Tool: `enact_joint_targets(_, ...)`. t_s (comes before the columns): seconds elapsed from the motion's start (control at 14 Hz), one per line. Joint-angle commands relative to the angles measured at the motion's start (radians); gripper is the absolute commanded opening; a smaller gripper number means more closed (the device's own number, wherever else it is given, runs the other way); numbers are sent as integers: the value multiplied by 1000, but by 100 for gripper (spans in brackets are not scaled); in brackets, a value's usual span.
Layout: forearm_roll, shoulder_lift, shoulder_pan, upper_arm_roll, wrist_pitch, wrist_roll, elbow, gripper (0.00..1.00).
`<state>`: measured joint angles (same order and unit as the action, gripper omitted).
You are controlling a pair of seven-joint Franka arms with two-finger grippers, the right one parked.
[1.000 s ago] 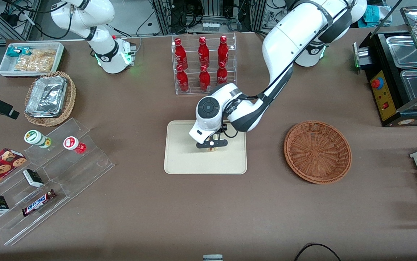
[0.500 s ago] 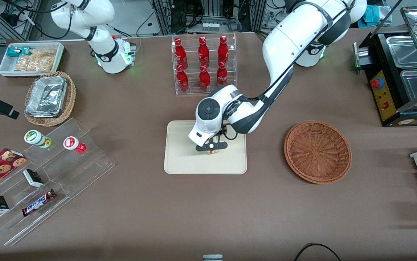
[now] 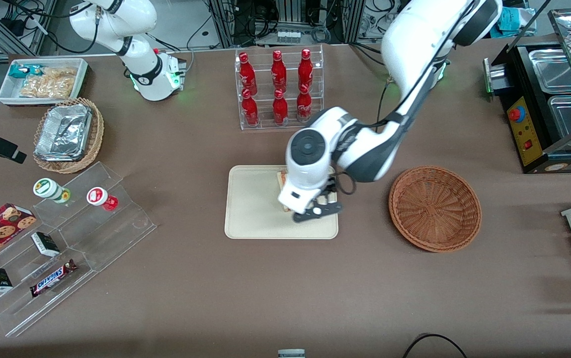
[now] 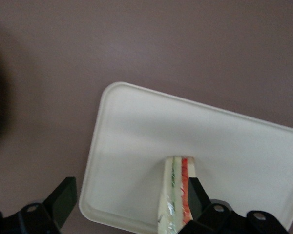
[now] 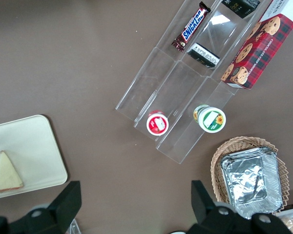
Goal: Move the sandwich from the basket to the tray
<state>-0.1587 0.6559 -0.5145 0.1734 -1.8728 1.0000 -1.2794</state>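
Note:
The sandwich (image 4: 177,191), a white wedge with red and green layers at its edge, stands upright on the cream tray (image 4: 136,131). My left gripper (image 4: 129,201) is open and empty above it, with both fingers well clear of the sandwich. In the front view the gripper (image 3: 316,213) hangs over the tray (image 3: 250,209), and the wrist hides most of the sandwich (image 3: 282,176). The right wrist view shows only part of the sandwich (image 5: 5,171) on the tray (image 5: 34,141). The reddish-brown basket (image 3: 434,209) stands empty beside the tray, toward the working arm's end.
A clear rack of red bottles (image 3: 279,88) stands farther from the front camera than the tray. Clear stepped shelves (image 3: 66,238) with snacks, a tan basket of foil trays (image 3: 66,134) and a white snack bin (image 3: 41,82) lie toward the parked arm's end.
My gripper has opened and let go of the sandwich, which now stands on the tray. The gripper has risen and shifted toward the basket.

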Motion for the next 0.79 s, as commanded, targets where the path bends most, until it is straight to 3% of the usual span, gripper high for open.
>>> enact_joint_targets(0.0,36,-84,-6,-130,81,-56,-55,100)
enact_joint_targets(0.21,157,-102,-7,-328,162,-304,-55,100)
enact_joint_targets(0.5,240,-117,-6,-561,279,-634,-60,100)
enact_joint_targets(0.71,362,-141,-7,-744,345,-886,-60,100)
